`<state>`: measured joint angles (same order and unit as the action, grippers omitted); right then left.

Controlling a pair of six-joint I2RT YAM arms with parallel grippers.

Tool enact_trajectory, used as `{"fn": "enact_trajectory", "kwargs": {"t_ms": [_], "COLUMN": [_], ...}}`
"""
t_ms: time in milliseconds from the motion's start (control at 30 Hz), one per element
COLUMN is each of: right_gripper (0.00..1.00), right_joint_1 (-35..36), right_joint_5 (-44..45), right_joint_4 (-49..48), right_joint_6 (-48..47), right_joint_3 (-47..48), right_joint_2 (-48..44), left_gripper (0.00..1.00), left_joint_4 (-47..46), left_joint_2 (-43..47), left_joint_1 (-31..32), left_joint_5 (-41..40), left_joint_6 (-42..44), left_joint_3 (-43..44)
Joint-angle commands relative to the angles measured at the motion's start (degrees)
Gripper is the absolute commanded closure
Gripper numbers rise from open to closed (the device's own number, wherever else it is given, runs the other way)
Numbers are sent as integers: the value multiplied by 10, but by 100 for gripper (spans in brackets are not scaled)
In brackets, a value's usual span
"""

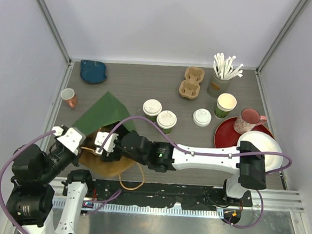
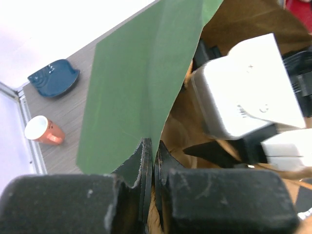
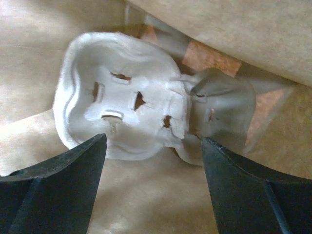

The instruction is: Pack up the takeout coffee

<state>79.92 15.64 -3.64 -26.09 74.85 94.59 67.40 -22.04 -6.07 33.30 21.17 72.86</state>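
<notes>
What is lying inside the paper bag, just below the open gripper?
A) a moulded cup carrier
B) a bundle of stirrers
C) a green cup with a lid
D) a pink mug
A: the right wrist view shows a pale moulded cup carrier lying on the brown floor of the bag, below the open right gripper.

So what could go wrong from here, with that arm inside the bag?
1. The left gripper pinches only the thin edge of the paper bag; if it slips, the mouth could fall shut on the right gripper.
2. The open right gripper hangs close over the cup carrier and might drag it when pulling out.
</notes>
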Motion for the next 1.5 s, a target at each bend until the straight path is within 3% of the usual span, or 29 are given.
{"fn": "enact_trajectory", "kwargs": {"t_ms": [0,200,367,633,800,900,933,1000,1067,1300,1467], "right_gripper": [18,19,17,18,22,42,59,72,97,99,99], "right_joint_1": [-6,-34,-38,-55,-55,-56,-57,-61,-65,-84,-63], "right_joint_5": [94,81,34,-73,-100,-108,-108,-106,-102,-21,61], "right_joint_4": [-22,-25,-4,14,-14,-15,-16,-17,-21,-115,-274], "right_joint_6": [-16,52,45,17,19,23,24,31,38,92,67], "right_joint_3": [28,62,107,94,67,72,72,71,67,-15,-94], "right_joint_2": [25,27,56,97,100,111,114,118,114,29,-50], "left_gripper": [100,100,100,100,100,100,100,100,100,100,100], "left_joint_4": [-56,4,8,-98,-131,-172,-183,-205,-192,-60,-36], "left_joint_2": [8,24,21,11,10,11,12,9,6,10,17], "left_joint_1": [-1,-11,-15,-14,-19,-23,-23,-25,-26,-29,-30], "left_joint_5": [85,172,198,192,199,237,239,241,237,158,128], "left_joint_6": [-44,12,20,-108,-133,-188,-203,-226,-214,-43,-16], "left_joint_3": [35,40,53,69,68,67,70,76,83,51,27]}}
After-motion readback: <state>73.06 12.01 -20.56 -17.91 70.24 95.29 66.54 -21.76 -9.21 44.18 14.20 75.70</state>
